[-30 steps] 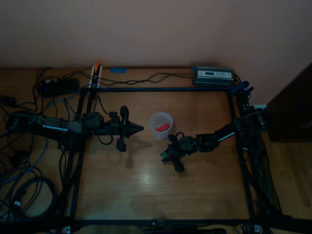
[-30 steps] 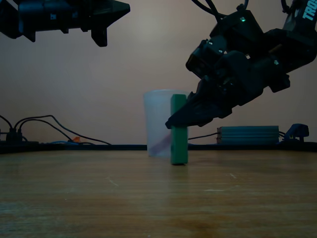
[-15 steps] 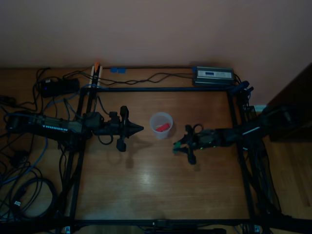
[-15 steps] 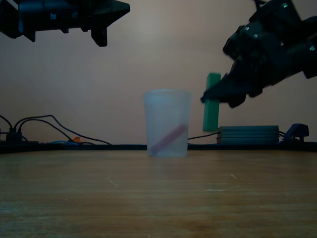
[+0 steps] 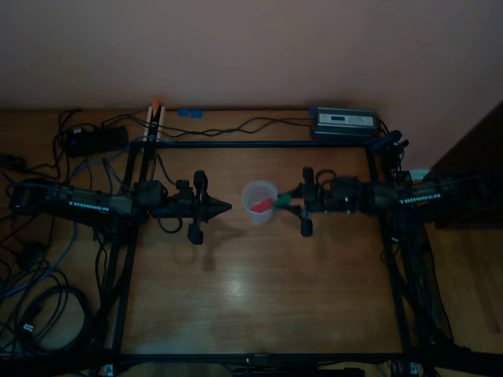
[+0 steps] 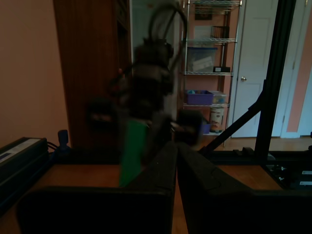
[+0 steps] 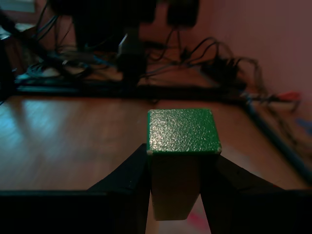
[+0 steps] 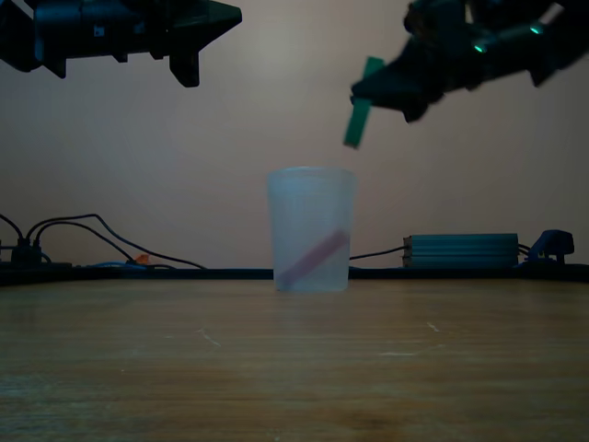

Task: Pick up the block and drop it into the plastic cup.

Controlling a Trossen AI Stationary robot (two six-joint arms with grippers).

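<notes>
The block (image 8: 361,103) looked rigid and light, a hard plastic or painted wooden piece with a finely pebbled face that should give the pads some friction. It read as an oblong bar rather than a cube: square on its end face in the right wrist view, long and slim from the exterior camera. A hold across its narrow sides near one end, as it had here, seemed the sensible place, leaving the free end to lead into the cup.

It was bright green and uniform in colour. The right tool (image 5: 292,196) was clenched on it, the fingers (image 7: 124,178) pressed to opposite sides, and the block hung tilted in the air just above the rim of the plastic cup (image 8: 311,230), towards the cup's 3 o'clock edge in the top view.

The cup was translucent and whitish, standing upright on the wooden table (image 8: 294,368), thin-walled and probably easy to tip. A red block (image 8: 315,258) leaned inside it.

The left tool (image 5: 212,207) hovered at the cup's 9 o'clock, apart from it, its fingers pressed together on nothing.
</notes>
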